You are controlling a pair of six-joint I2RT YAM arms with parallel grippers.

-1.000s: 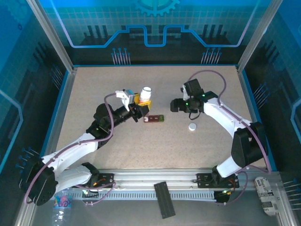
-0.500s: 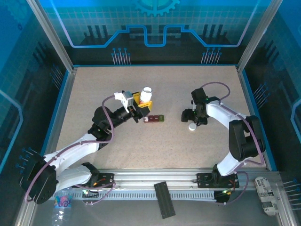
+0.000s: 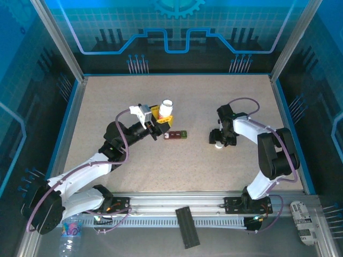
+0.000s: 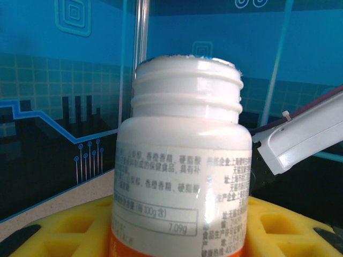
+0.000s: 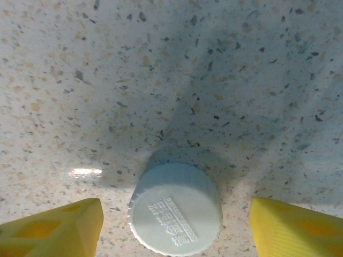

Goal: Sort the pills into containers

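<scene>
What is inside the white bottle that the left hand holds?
The bottle is uncapped; its threaded neck is bare. Its white wall hides the inside, so what it holds cannot be seen.

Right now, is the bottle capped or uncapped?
Uncapped: the bottle's threaded neck is bare; the white cap lies on the table between the right gripper's fingers.

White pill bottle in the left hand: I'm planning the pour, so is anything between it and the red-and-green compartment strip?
Nothing visible does. The uncapped white plastic bottle, gripped by the left hand, is just beyond the strip of red and green compartments; only bare tabletop and the hand itself lie between.
</scene>
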